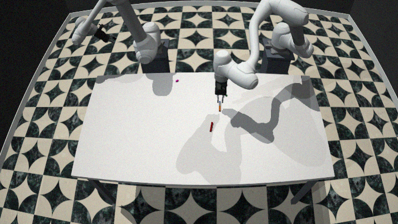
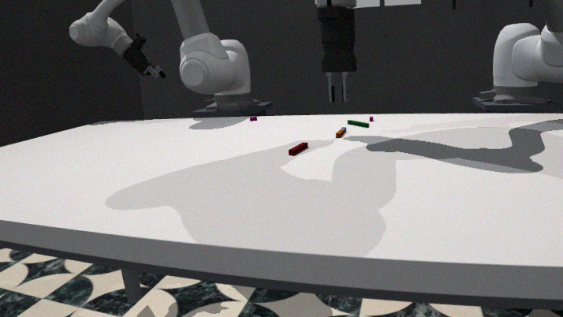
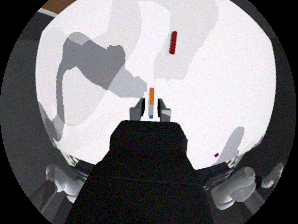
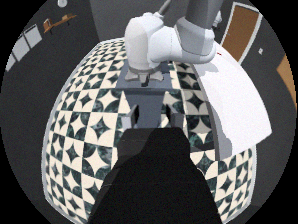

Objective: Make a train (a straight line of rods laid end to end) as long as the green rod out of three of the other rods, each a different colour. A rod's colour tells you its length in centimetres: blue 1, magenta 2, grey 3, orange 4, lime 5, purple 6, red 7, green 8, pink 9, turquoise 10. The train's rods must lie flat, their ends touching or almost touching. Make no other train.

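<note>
An orange rod (image 1: 219,108) (image 2: 340,134) (image 3: 151,96), a grey rod (image 1: 219,104) (image 3: 151,109) and a blue rod (image 3: 151,116) lie flat in one straight line, grey in the middle, ends seeming to touch. The green rod (image 2: 358,124) lies behind them, mostly hidden in the top view. My left gripper (image 1: 220,102) (image 2: 337,101) (image 3: 151,103) is partly open and empty, raised above the line. My right gripper (image 1: 112,39) (image 2: 158,72) (image 4: 152,110) is open and empty, off beyond the table's edge.
A red rod (image 1: 211,126) (image 2: 298,149) (image 3: 173,43) lies in front of the line. A magenta rod (image 1: 176,81) (image 2: 253,118) (image 3: 216,155) lies near the table's back edge. Another magenta rod (image 2: 371,118) lies behind the green one.
</note>
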`<state>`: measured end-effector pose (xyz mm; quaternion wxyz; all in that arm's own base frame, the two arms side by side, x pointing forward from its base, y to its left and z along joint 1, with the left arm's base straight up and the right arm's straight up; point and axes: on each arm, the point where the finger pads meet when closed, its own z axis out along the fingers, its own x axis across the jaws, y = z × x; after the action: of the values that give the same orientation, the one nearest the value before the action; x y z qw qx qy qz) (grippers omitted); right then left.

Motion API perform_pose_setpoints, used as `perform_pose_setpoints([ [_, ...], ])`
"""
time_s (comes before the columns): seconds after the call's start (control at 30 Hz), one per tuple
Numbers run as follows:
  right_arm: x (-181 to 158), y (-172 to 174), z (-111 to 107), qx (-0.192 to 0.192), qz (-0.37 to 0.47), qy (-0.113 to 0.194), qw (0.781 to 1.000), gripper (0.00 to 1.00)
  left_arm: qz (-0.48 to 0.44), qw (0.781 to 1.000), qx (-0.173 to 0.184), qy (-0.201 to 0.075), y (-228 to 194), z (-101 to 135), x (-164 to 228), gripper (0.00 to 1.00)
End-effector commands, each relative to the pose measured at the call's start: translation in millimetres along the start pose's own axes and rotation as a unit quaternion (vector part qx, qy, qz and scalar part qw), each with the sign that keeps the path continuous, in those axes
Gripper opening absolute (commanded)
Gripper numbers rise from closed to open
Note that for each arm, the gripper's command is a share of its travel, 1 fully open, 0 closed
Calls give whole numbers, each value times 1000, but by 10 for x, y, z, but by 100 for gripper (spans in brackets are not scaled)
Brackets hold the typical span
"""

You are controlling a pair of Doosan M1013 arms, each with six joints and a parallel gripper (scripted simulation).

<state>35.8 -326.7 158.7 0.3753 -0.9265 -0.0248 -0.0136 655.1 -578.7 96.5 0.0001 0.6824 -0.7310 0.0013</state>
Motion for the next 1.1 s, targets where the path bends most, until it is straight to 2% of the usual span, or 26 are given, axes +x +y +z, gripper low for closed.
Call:
perform_pose_setpoints([
  [0.0, -28, -27, 24, 8, 2, -2, 1000, 100, 0, 1000, 1, 0, 6, -183, 26, 54],
  [0.13, -28, -27, 24, 8, 2, -2, 1000, 100, 0, 1000, 1, 0, 6, -200, 26, 54],
  [0.17, -28, -27, 24, 8, 2, -2, 1000, 100, 0, 1000, 0, 0, 6, -193, 26, 100],
  [0.93, -28, -27, 24, 8, 2, -2, 1000, 100, 0, 1000, 0, -1, 10, -185, 23, 100],
  [1.07, -28, -27, 24, 8, 2, -2, 1000, 100, 0, 1000, 1, 0, 6, -254, 26, 100],
])
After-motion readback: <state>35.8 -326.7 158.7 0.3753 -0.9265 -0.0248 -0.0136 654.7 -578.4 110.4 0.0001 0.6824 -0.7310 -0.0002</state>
